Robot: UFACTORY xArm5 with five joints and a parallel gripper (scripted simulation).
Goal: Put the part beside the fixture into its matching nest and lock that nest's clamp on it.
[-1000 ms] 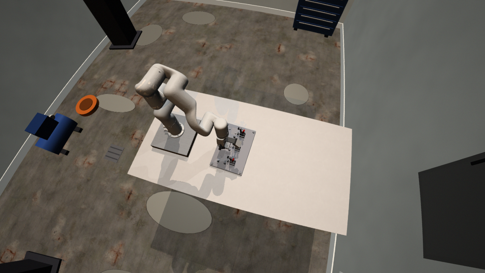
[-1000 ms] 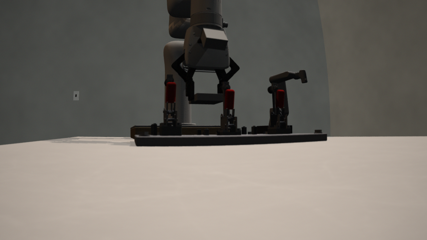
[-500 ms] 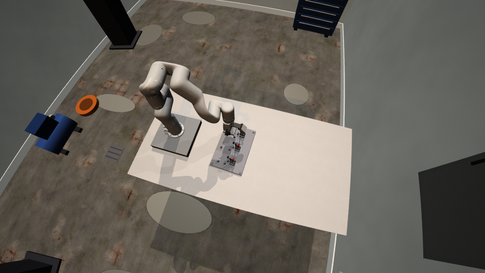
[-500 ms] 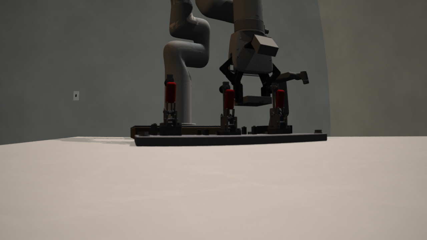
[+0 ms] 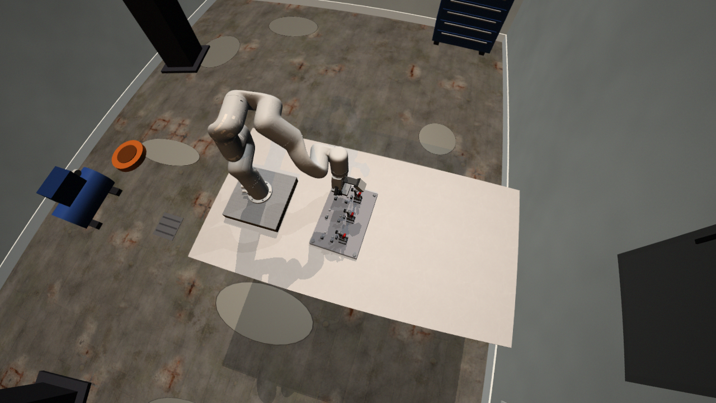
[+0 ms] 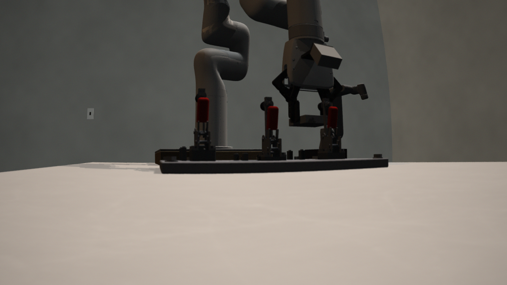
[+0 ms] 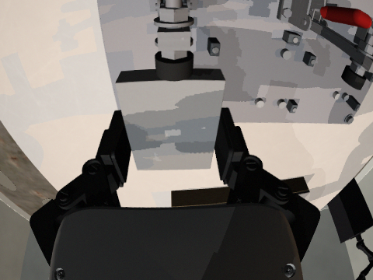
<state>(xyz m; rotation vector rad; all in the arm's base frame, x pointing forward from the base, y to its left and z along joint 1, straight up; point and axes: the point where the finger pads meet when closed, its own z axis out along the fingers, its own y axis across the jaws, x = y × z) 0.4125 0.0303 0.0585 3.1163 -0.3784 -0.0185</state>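
My gripper (image 5: 346, 189) (image 6: 309, 113) (image 7: 172, 124) is clamped on the part (image 6: 309, 120) (image 7: 172, 124), one finger bearing on each long side. The part is suspended above the plate (image 5: 360, 220) (image 6: 276, 166) (image 7: 249, 82), at the end of the row behind the clamp (image 5: 357, 195) (image 6: 331, 132) (image 7: 175, 43). In the wrist view, the black tip of that clamp overlaps the part's far edge; contact cannot be determined. All three clamps stand with red handles upright and bars raised, including the middle clamp (image 5: 349, 216) (image 6: 272, 131) (image 7: 342, 39) and the other end clamp (image 5: 342, 237) (image 6: 202, 131). The plate lies flat on the pale table (image 5: 430, 240) (image 6: 255, 219), beside my base plate (image 5: 232, 212). Around the table, the floor (image 5: 360, 90) is stained brown. A blue cabinet (image 5: 472, 22) stands at the room's edge; an orange ring (image 5: 118, 163) lies near a blue machine (image 5: 82, 197).
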